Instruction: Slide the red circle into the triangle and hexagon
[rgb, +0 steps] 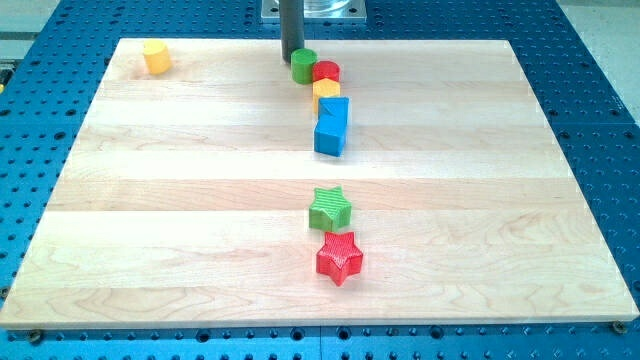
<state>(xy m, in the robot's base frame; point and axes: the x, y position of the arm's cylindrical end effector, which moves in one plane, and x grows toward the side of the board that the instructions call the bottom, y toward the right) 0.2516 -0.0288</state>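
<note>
The red circle (326, 72) lies near the view's top centre. It touches a green circle (304, 65) on its left and a yellow block (325, 92) just below it. Below the yellow block a blue triangle-like block (337, 111) sits against another blue block (329, 138), so these pieces form one tight column. My tip (291, 59) is at the green circle's upper left edge, up against it, and is left of the red circle.
A yellow block (156, 56) sits alone at the board's top left corner. A green star (330, 208) and a red star (339, 257) lie close together lower in the centre. The wooden board (150, 220) rests on a blue perforated table.
</note>
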